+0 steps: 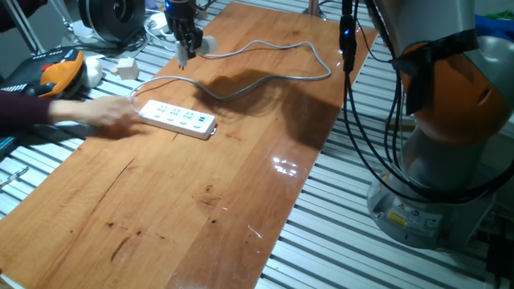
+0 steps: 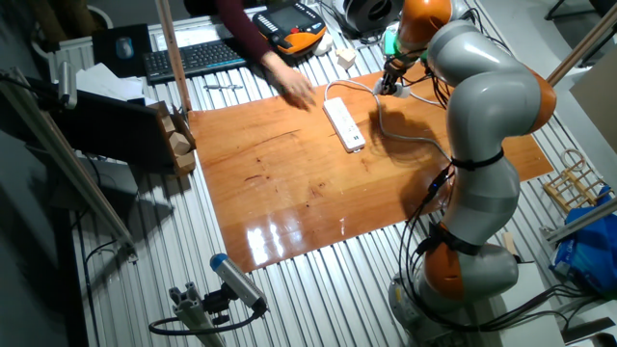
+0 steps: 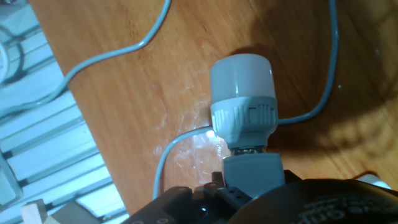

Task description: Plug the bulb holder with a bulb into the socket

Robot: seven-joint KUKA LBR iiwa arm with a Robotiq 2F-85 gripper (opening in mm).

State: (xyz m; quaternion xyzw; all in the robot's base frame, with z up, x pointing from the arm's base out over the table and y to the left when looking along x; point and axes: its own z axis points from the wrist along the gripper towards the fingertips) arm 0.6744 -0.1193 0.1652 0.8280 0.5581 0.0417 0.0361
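One bulb holder with a bulb (image 3: 243,109) hangs above the far end of the wooden worktop (image 1: 201,201), its round white bulb pointing away from the hand camera and its ribbed white collar and metal screw base running back into a grey plug body. The pincer (image 3: 249,177) pinches that plug body at the lower edge of the hand view, where its dark fingers close around the holder. In one fixed view the pincer (image 1: 186,50) sits well above the far edge of the worktop, with the white bulb showing just beside it. The socket (image 1: 177,117), a long flat white strip with a row of outlets, lies flat on the wood nearer the middle, well apart from the held holder. Its grey cable (image 1: 273,60) loops across the far part of the worktop and passes under the bulb in the hand view. A person's hand (image 1: 104,112), blurred, reaches in from the side in a dark red sleeve and is near the end of the socket. Beyond the worktop's edge lie an orange-and-black handheld controller (image 1: 60,72) and a small white block (image 1: 126,66) on the slatted metal table. The other fixed view shows the orange-jointed grey arm (image 2: 482,116) arching over the worktop.
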